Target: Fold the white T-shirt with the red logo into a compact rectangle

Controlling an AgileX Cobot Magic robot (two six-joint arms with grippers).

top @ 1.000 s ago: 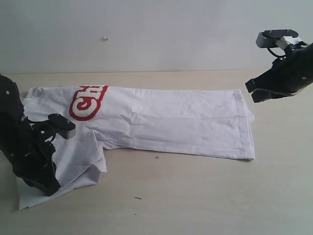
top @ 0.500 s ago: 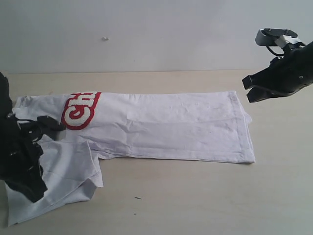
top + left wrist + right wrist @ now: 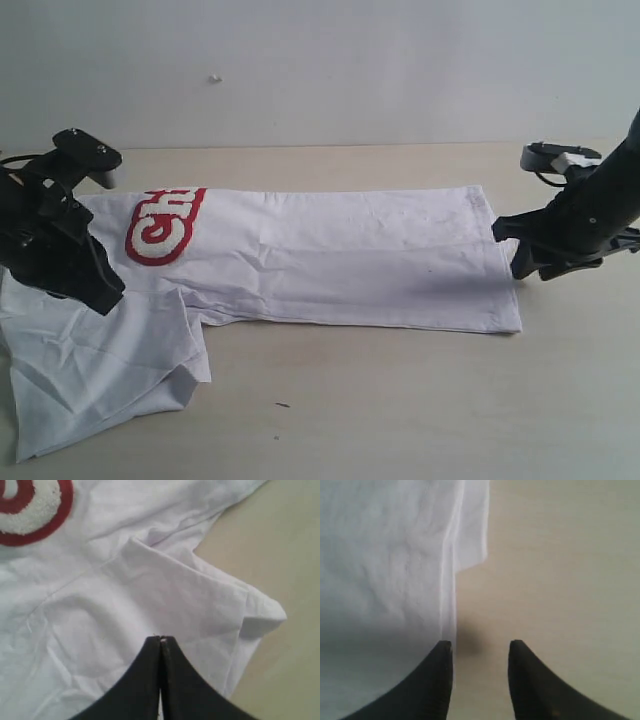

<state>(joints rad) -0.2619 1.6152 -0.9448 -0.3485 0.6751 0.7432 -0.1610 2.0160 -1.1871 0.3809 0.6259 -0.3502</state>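
The white T-shirt (image 3: 350, 250) lies folded lengthwise across the table, its hem to the right. Part of the red logo (image 3: 160, 225) shows near its left end and at a corner of the left wrist view (image 3: 30, 510). A crumpled sleeve (image 3: 100, 365) spreads toward the front left. My left gripper (image 3: 105, 298) hangs shut well above that sleeve (image 3: 165, 595), with nothing visible between its fingers (image 3: 161, 640). My right gripper (image 3: 520, 268) is open and low at the hem's edge (image 3: 447, 580). One finger is over cloth, the other over bare table (image 3: 480, 647).
The wooden table (image 3: 400, 400) is bare in front of the shirt and to the right of the hem. A pale wall (image 3: 320, 70) rises behind the table's far edge.
The shirt slid left, then the left arm rose off the sleeve, which now lies spread on the table. The right arm came down from the back right to the hem's edge.
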